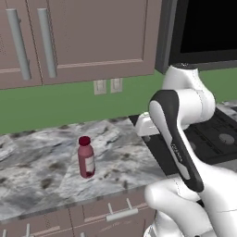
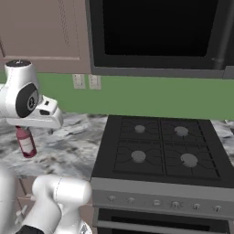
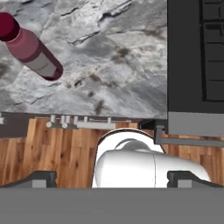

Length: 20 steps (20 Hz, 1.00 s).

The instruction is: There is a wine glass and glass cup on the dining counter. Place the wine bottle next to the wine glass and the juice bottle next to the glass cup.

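The juice bottle [image 1: 86,158], small and dark red with a maroon cap and a pale label band, stands upright on the marbled wall counter [image 1: 37,176]. The right base view has the juice bottle [image 2: 26,142] partly behind my white hand. From above, the juice bottle [image 3: 33,50] sits at the upper left. My gripper [image 3: 114,180] hangs high over the counter's front edge, to the bottle's right and well apart from it, open and holding nothing. Two dark fingertips show at the bottom left and bottom right. The wine bottle, wine glass, glass cup and dining counter are out of view.
A black gas cooktop [image 2: 160,151] adjoins the counter on the right, with a dark microwave [image 2: 155,32] above it. Brown wall cabinets [image 1: 83,37] hang over the counter. Drawers with pale handles [image 1: 121,214] sit below its front edge, above the wooden floor [image 3: 57,148].
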Available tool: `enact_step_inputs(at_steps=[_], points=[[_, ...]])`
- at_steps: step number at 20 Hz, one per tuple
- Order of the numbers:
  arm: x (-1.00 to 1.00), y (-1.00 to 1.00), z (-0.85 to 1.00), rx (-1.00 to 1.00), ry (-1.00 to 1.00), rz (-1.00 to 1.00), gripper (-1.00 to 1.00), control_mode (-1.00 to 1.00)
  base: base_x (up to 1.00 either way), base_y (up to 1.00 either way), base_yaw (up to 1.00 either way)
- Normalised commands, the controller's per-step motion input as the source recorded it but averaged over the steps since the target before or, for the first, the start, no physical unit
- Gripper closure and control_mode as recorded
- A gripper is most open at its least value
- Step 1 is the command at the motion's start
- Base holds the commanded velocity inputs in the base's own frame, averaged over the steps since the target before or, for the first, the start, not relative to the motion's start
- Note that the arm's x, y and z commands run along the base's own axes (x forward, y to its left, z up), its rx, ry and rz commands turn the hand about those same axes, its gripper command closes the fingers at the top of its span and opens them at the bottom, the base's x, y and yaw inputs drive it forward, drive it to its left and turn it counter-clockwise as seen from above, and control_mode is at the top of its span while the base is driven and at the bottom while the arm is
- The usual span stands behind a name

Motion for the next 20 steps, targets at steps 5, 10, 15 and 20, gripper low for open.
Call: enact_step_inputs(at_steps=[5,10,15,20], points=[[0.02,0.25,0.01,0.00,0.16,0.05,-1.00,-1.00,0.00,0.00,0.00],[0.08,0.22,0.00,0.00,0.17,0.07,-1.00,-1.00,0.00,0.00,0.00],[0.07,0.20,0.00,0.00,0.16,0.09,-1.00,-1.00,0.00,0.00,0.00],[0.05,0.28,0.00,0.00,0.08,0.09,-1.00,-1.00,0.00,0.00,0.00]])
